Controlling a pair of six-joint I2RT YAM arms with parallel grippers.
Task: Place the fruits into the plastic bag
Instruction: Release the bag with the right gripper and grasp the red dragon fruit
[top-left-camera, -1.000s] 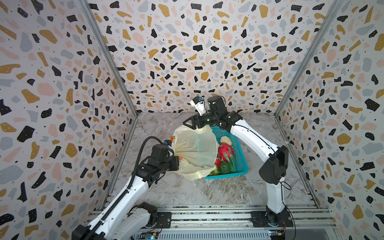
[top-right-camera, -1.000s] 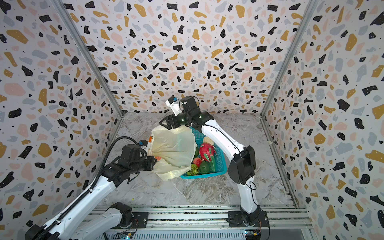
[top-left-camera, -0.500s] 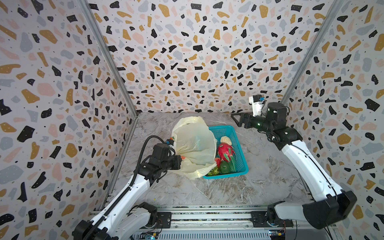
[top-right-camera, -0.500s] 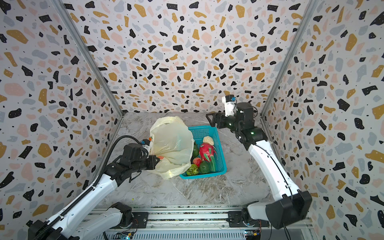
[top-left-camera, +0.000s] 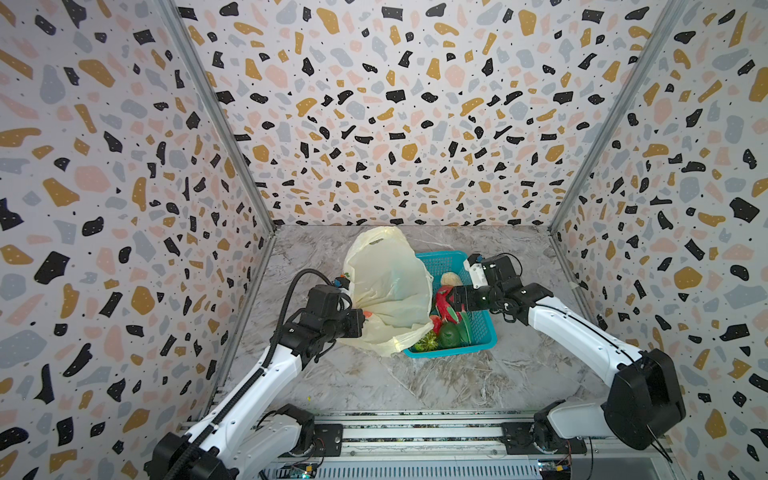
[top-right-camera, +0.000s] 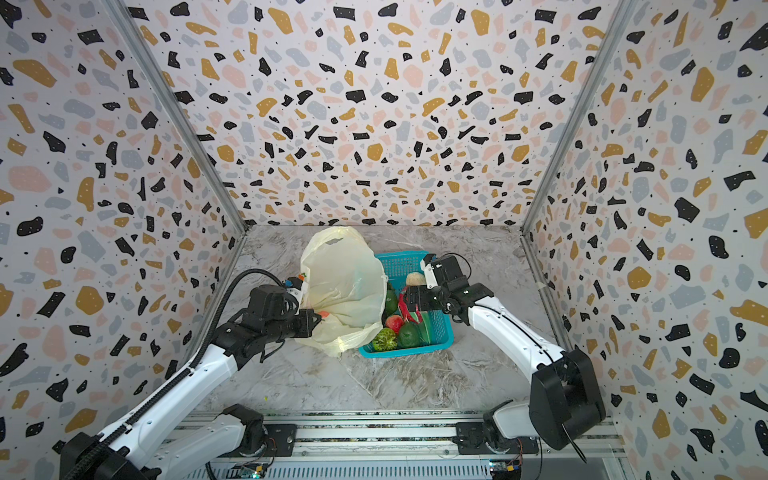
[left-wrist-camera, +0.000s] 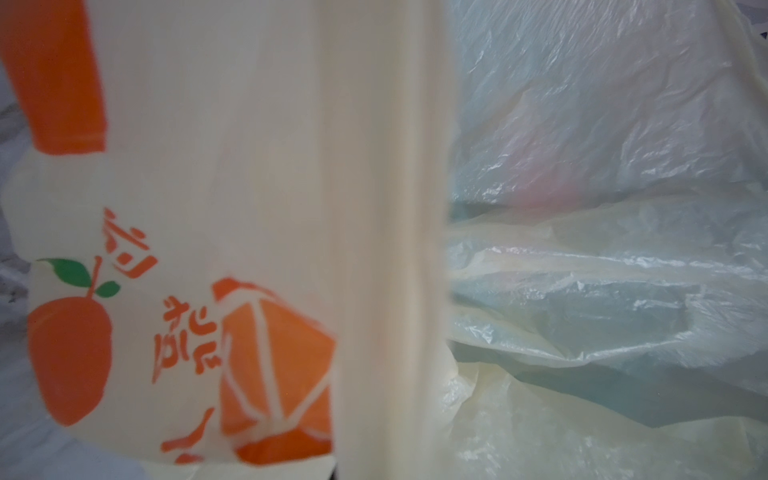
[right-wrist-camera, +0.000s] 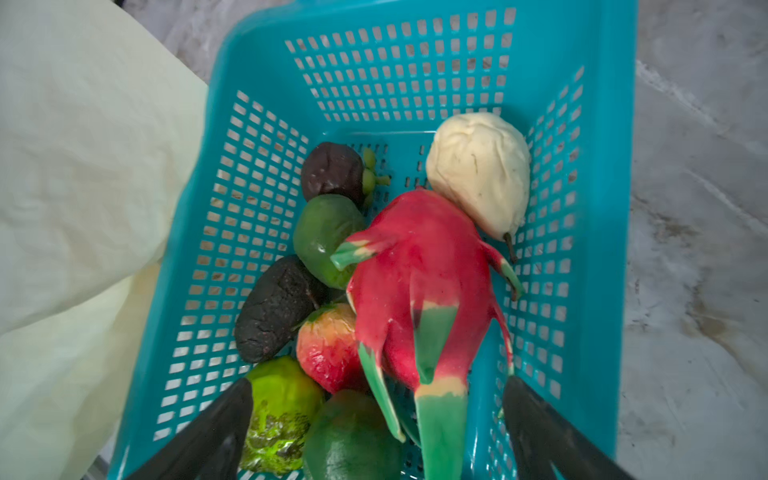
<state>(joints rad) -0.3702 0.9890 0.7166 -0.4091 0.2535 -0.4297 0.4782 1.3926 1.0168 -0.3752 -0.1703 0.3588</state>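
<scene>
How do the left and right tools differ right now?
The left tool is shut, pinching the plastic bag at its edge; the right tool is open and holds nothing. The left tool sits beside the bag, outside the basket; the right tool hangs over the basket, above the dragon fruit. Both are black.

Both top views look down from high at the front, both catching plastic bag (top-left-camera: 386, 286) and basket (top-left-camera: 453, 352) mid-frame. Left wrist camera's pressed right against the bag; right wrist camera's close over the basket's fruits (right-wrist-camera: 419, 291).
</scene>
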